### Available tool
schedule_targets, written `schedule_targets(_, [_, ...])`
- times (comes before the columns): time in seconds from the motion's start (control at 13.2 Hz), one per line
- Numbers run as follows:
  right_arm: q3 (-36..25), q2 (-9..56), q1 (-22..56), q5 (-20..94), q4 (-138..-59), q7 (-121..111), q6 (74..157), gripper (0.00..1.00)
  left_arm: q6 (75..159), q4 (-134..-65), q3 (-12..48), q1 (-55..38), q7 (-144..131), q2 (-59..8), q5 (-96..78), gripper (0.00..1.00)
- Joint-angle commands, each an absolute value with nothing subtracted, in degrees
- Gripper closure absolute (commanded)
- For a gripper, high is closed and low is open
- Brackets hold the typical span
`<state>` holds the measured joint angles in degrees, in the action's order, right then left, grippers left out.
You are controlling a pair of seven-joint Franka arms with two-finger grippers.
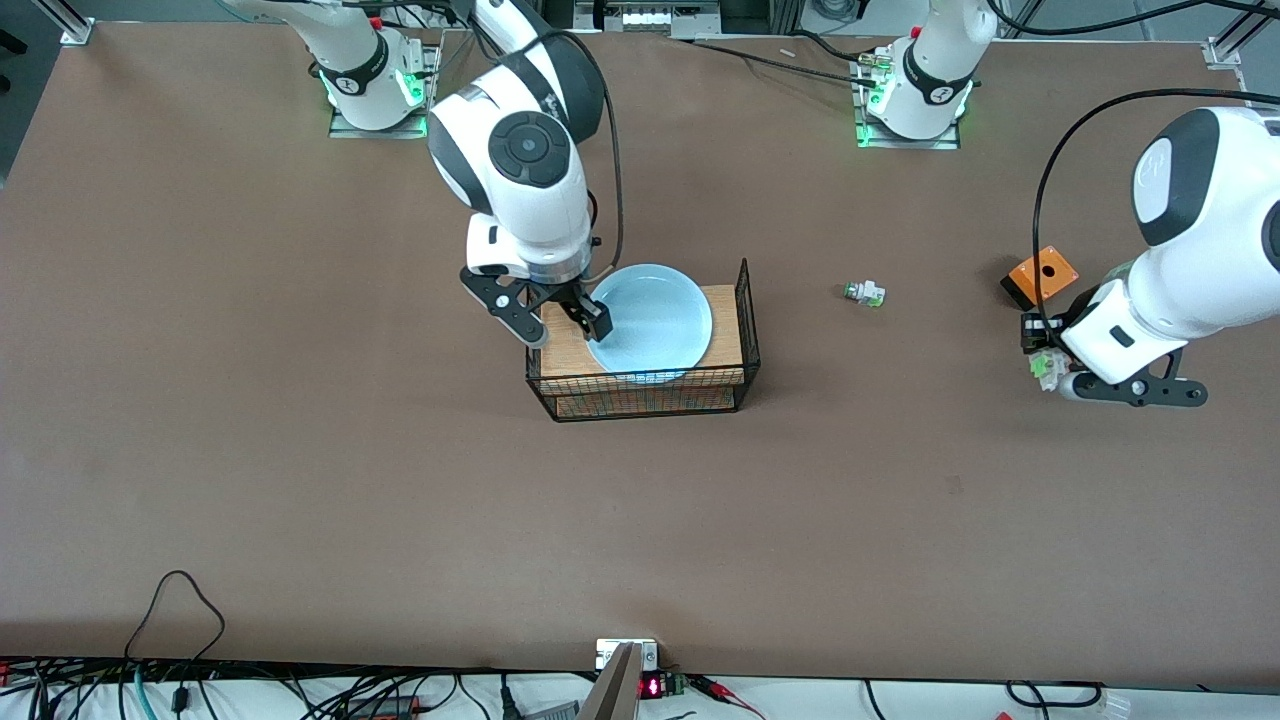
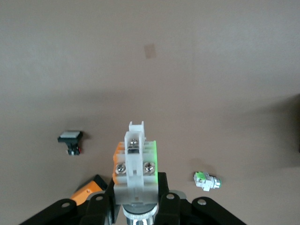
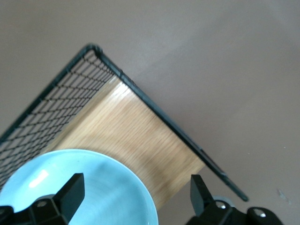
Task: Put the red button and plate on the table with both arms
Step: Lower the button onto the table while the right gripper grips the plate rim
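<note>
The pale blue plate (image 1: 655, 320) lies on the wooden top of a black wire rack (image 1: 745, 330). My right gripper (image 1: 563, 322) is open, with its fingers straddling the plate's rim at the right arm's end; the plate (image 3: 84, 192) and gripper (image 3: 136, 197) also show in the right wrist view. My left gripper (image 1: 1052, 372) is shut on the red button (image 2: 136, 159), held over the brown table (image 1: 300, 450) at the left arm's end. Only the button's whitish body with green and orange bits shows; its red cap is hidden between the fingers.
A white-green switch (image 1: 865, 293) lies on the table between the rack and the left gripper. An orange block (image 1: 1040, 272) and a black switch with a white face (image 2: 71, 139) lie close by the left gripper. The rack's wire wall (image 3: 56, 98) stands up beside the plate.
</note>
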<state>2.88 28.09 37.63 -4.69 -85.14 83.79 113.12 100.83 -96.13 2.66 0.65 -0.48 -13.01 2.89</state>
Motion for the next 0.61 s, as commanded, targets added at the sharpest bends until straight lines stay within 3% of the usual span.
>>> schedule_targets(0.0, [2.46,29.53,39.46,-5.54,-84.73,85.52,114.17,0.00,102.83,-100.80,-0.70,-1.58,0.79,-10.81,1.23,1.00])
schedule_targets(0.53, [2.37,32.60,41.57,-8.61,-82.53,84.99,113.91,0.04,115.91,-113.10,-0.70,-1.23,0.97,-15.02,1.14,1.00])
